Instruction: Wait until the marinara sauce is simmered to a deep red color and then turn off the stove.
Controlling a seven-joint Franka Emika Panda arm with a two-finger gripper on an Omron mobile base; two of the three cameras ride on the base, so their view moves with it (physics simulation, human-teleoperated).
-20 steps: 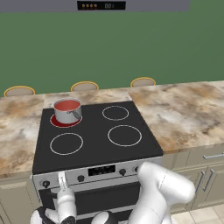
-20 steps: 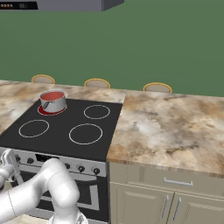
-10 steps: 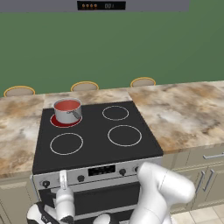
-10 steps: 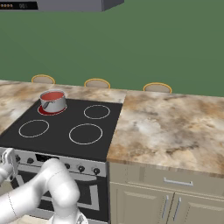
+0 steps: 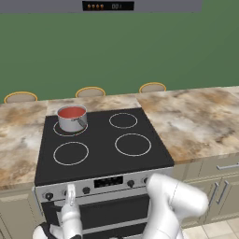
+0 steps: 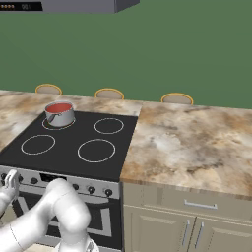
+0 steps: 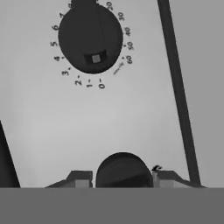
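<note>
The marinara sauce (image 5: 71, 111) is an orange-red disc inside a small steel saucepan (image 5: 73, 122) on the back left burner of the stove (image 5: 102, 156); the sauce (image 6: 58, 107) also shows from the right. My gripper (image 5: 70, 190) is low at the left end of the silver front panel, also seen from the right (image 6: 11, 179). In the hand view the gripper (image 7: 122, 183) is open around a black knob (image 7: 122, 169), with a fingertip (image 7: 80, 180) on either side. A second knob (image 7: 90, 37), ringed with dial numbers, sits further along the panel.
Marble counters (image 5: 200, 121) flank the stove, with cabinet drawers (image 6: 197, 204) below on the right. Three round stool tops (image 5: 90, 91) stand behind the counter. A grey hood with a display (image 5: 108, 5) hangs above. The other three burners are bare.
My hand has crept slightly right along the front panel. The saucepan and sauce look the same.
</note>
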